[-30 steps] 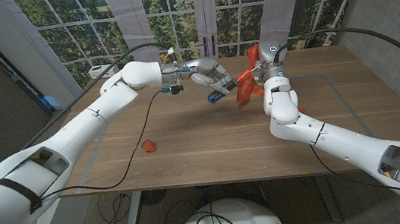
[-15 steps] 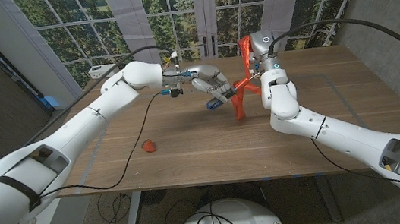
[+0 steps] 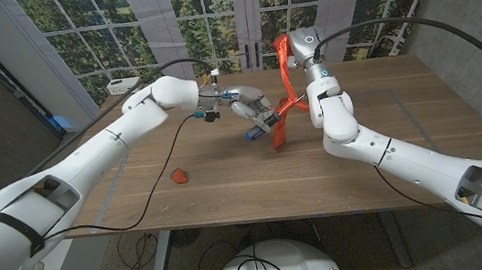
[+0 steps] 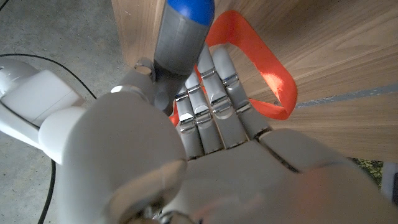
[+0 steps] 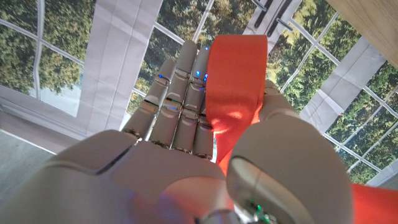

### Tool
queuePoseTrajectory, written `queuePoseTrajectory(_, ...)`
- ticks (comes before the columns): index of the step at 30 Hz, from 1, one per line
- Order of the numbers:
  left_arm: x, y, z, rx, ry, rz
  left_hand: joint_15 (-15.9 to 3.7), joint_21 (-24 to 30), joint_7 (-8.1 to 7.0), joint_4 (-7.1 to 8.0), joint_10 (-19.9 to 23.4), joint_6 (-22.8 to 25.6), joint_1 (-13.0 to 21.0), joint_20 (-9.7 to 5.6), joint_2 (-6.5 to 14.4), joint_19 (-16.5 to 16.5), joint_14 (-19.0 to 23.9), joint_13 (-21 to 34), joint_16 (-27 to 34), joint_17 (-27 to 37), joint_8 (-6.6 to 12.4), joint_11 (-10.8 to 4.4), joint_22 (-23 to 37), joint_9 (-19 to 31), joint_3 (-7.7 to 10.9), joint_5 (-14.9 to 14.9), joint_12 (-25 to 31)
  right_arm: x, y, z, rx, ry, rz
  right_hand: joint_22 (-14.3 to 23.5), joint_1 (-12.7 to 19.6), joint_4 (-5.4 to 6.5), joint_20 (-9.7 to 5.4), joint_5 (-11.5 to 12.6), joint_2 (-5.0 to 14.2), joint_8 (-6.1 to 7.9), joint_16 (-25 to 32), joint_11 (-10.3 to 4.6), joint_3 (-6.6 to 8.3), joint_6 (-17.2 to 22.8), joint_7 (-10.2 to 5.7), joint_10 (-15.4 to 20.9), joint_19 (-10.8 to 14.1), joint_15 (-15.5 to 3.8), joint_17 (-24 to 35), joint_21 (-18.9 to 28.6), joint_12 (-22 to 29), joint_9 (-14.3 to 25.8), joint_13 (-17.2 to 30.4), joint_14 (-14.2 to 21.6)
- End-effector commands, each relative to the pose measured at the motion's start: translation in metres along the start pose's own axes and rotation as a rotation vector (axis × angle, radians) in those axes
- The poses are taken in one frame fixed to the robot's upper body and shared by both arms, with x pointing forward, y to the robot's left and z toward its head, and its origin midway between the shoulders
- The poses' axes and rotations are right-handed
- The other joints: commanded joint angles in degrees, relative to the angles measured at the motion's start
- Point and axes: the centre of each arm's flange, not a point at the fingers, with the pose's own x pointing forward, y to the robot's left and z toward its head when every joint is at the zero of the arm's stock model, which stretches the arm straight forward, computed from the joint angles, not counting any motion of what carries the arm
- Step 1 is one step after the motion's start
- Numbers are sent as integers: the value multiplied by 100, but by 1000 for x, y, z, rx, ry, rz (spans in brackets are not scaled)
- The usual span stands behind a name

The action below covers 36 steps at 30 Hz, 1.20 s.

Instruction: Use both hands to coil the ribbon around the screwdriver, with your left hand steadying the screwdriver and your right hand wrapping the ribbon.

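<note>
Left hand (image 3: 251,106) clamped on screwdriver (image 4: 182,34), blue-capped handle end jutting past the fingers, long axis tilted down toward the table (image 3: 227,169); right hand (image 3: 288,48) raised above, pinching orange ribbon (image 3: 281,102) trailing down to the shaft, loop clearer in left wrist view.

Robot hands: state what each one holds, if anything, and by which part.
Left hand grips the screwdriver by its grey-and-blue handle. Right hand holds the orange ribbon near its upper end, raised.
</note>
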Motion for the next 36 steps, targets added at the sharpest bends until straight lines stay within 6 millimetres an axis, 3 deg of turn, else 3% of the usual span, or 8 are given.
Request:
queuePoseTrajectory(1,3,-7,-4,17,56,-34,-984,51,-19,-182,451,43,755,-376,768,-23,975,4,21,13,-12,-398,14,18,283,5,-9,0,-19,13,10,-33,-54,11,855,-95,-7,38,787,109,-16,-163,168,595,-502,170,11,-617,22,28,57,28,18,483)
queuePoseTrajectory(7,0,-6,-9,16,106,-14,-985,61,-16,-186,454,48,764,-374,771,-16,976,8,22,13,-20,-375,12,41,293,-3,-16,-9,-32,6,40,-7,-95,11,847,-90,-7,38,785,106,-22,-163,167,597,-506,172,6,-618,26,28,58,18,21,490)
queuePoseTrajectory(24,-7,7,-22,-1,186,252,-984,72,-54,-183,456,68,767,-373,772,-12,1005,21,27,-2,-56,-412,6,64,307,-20,-34,-68,-72,4,116,30,-205,11,851,-100,4,38,780,116,-33,-171,177,589,-523,182,11,-617,46,37,52,31,13,509)
queuePoseTrajectory(36,-2,19,-21,-11,177,339,-983,81,-36,-183,494,93,765,-377,765,12,1009,7,20,-18,-75,-389,2,74,317,-24,-45,-109,-81,-1,148,74,-234,11,850,-105,13,36,775,117,-36,-184,180,600,-515,181,24,-607,61,46,57,22,27,526)
